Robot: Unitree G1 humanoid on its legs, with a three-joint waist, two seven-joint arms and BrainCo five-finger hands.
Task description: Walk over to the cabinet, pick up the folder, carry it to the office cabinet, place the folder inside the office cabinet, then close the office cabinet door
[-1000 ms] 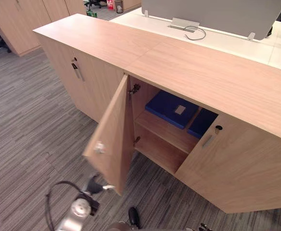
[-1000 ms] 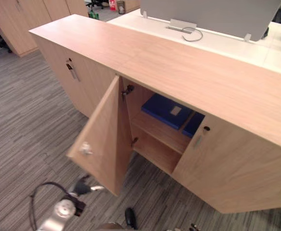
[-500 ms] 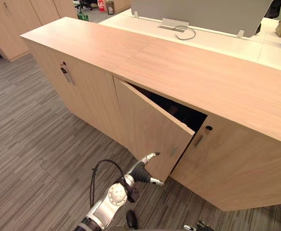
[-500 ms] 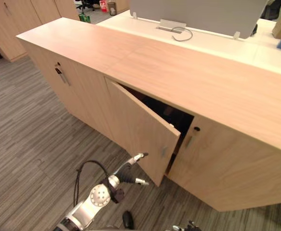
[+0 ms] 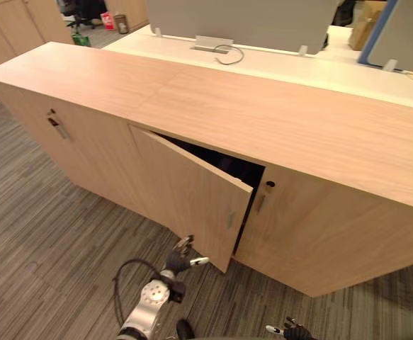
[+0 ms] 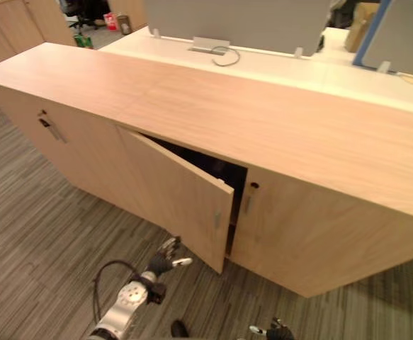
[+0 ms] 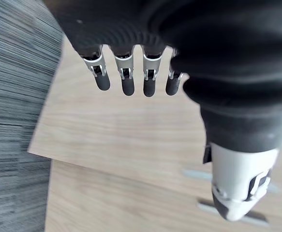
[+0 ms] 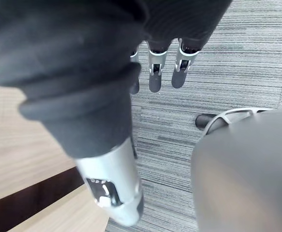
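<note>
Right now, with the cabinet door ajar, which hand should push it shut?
Left. The left hand is open, its straight fingers right by the free lower corner of the ajar door; the right hand hangs low near the floor, well off that door.

We see bright, even light, white desk (image 5: 284,62) glaring at twelve o'clock, dark shadow behind the cabinet door (image 5: 188,198)

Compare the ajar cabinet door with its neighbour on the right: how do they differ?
The ajar door has its free edge swung out, with a dark gap behind it; the neighbour door sits flush and shut. The neighbour door has a dark round lock above its handle; the ajar door shows a handle alone. Both are light wood with slim metal handles.
</note>
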